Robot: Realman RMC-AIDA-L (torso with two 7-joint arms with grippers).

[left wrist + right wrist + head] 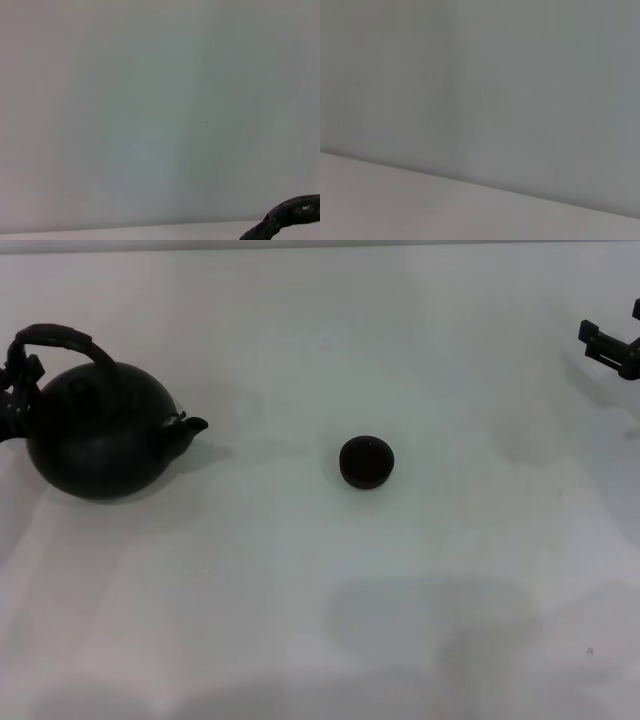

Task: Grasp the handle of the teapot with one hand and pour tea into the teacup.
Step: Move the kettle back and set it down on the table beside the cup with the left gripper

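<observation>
The teapot [98, 435] is a large round matte black pot that stands on the white table at the far left, with its short spout [196, 424] pointing right toward the teacup. Its handle [62, 338] arches over the pot's upper left. A piece of the handle also shows in the left wrist view [292, 211]. My left gripper [16, 390] is at the picture's left edge, right against the handle's left end. The teacup [366, 461] is small, round and dark, and stands alone mid-table. My right gripper [608, 348] hangs at the far right edge, away from both.
The white table [330, 620] runs across the whole head view, with a pale wall behind its far edge. The right wrist view shows only the wall and the table edge [470, 210].
</observation>
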